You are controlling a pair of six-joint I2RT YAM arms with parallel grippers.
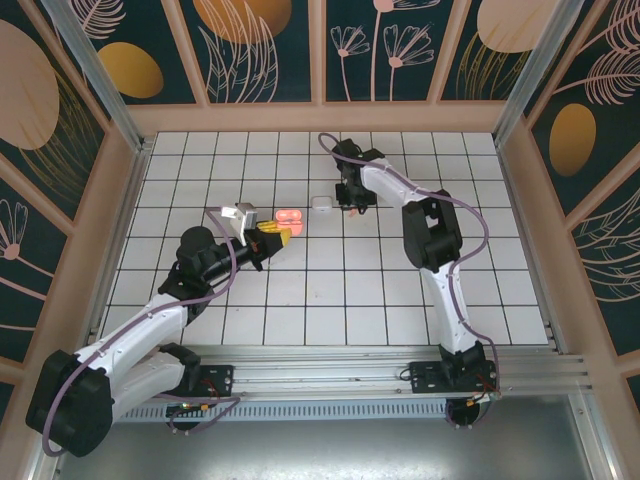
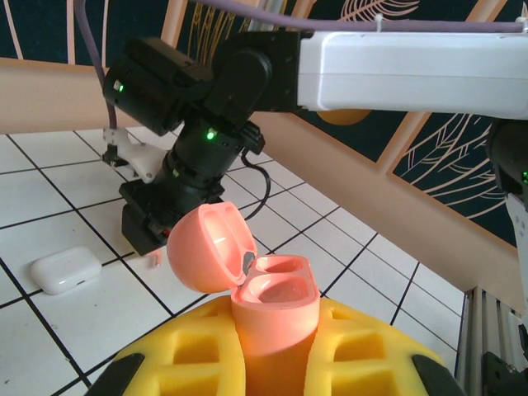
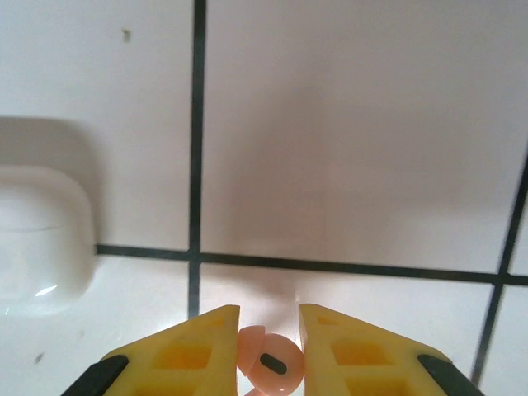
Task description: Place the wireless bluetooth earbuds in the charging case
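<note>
My left gripper [image 1: 272, 236] is shut on a salmon-pink charging case [image 2: 272, 305], held upright between the yellow pads [image 2: 165, 363] with its lid [image 2: 210, 247] swung open. Both wells inside look empty. The same case [image 1: 289, 220] glows pink near the table's middle. My right gripper [image 3: 269, 346] points down at the table just right of a white case, its yellow fingers closed against a small salmon-pink earbud [image 3: 268, 367] with a dark oval slot. That gripper [image 1: 350, 207] stands a couple of tiles beyond the pink case.
A closed white charging case [image 1: 322, 204] [image 2: 66, 269] lies on the white grid table between the two grippers; it is also at the left edge of the right wrist view [image 3: 37, 239] and beside the right arm. Wooden walls [image 1: 320, 118] ring the table.
</note>
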